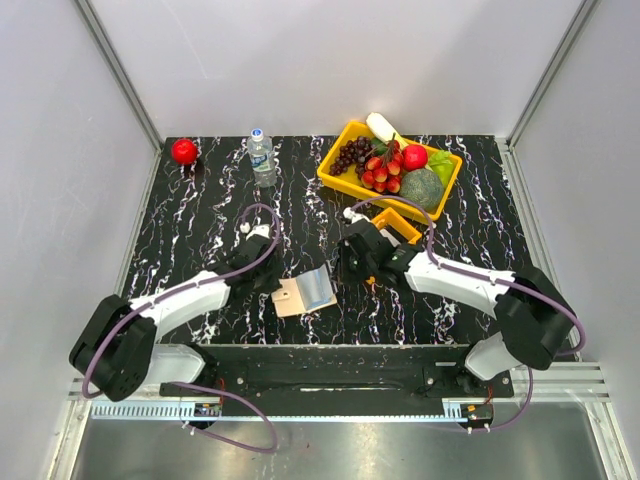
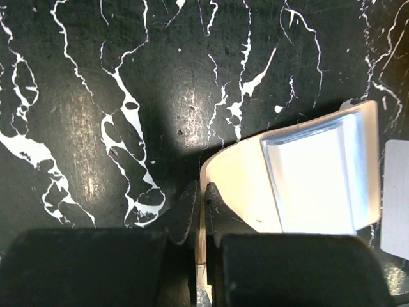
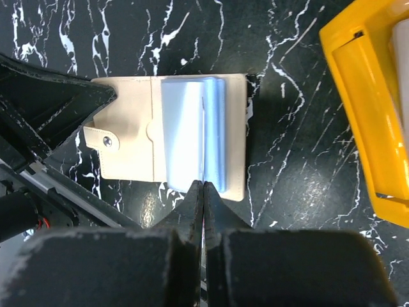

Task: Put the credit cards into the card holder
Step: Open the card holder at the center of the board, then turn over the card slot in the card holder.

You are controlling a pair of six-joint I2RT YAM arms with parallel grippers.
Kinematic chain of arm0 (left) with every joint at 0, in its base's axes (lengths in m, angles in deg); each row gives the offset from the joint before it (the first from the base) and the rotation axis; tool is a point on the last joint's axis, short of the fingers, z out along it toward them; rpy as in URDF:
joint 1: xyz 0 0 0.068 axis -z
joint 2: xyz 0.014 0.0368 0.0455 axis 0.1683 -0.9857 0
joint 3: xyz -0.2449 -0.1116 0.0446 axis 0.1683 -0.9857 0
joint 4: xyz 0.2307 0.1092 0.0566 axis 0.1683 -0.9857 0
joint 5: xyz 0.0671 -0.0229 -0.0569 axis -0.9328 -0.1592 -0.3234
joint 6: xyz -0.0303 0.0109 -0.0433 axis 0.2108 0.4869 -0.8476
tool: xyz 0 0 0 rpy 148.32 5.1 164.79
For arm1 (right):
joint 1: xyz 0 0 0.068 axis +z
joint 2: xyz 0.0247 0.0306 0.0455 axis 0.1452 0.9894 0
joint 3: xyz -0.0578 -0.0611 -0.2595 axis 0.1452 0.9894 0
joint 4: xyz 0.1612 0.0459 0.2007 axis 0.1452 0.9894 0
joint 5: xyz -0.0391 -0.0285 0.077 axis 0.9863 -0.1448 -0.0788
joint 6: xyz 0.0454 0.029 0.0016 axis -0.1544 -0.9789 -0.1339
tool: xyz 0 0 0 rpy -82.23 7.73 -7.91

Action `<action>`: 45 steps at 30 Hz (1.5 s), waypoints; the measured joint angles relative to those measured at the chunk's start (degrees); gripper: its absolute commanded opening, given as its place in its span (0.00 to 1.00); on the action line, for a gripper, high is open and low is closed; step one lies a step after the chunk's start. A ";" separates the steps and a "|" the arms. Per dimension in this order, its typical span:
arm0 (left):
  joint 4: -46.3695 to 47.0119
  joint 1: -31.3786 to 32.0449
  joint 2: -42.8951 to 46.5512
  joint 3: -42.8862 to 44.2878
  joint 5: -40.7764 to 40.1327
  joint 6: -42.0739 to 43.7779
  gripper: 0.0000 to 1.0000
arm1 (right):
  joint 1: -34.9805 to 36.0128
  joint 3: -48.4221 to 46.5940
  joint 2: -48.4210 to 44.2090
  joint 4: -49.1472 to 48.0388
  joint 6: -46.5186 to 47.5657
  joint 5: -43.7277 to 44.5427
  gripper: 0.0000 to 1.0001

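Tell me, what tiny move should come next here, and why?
Probably the right pincer should ease forward into the sleeves of the wallet. Its tips sit shut at their edge with a pale sliver, maybe a card, between them, while the left pincer pinches the wallet by its edge.

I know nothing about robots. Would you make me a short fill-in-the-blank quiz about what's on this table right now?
1. The card holder lies open on a ___ table with white veins.
2. The ___ arm's end effector is shut on the card holder's tan flap.
3. The fruit sits in a ___ tray.
4. The water bottle stands ___.
Missing words: black; left; yellow; upright.
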 measured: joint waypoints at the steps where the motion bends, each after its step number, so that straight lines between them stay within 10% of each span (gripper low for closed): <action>1: 0.37 0.00 -0.48 0.00 0.04 0.94 0.00 | -0.22 0.11 0.09 0.02 0.00 0.04 0.00; 45: 3.04 -0.26 -7.08 2.97 2.36 8.37 0.00 | -3.85 2.71 3.19 -3.15 -0.48 -5.42 0.00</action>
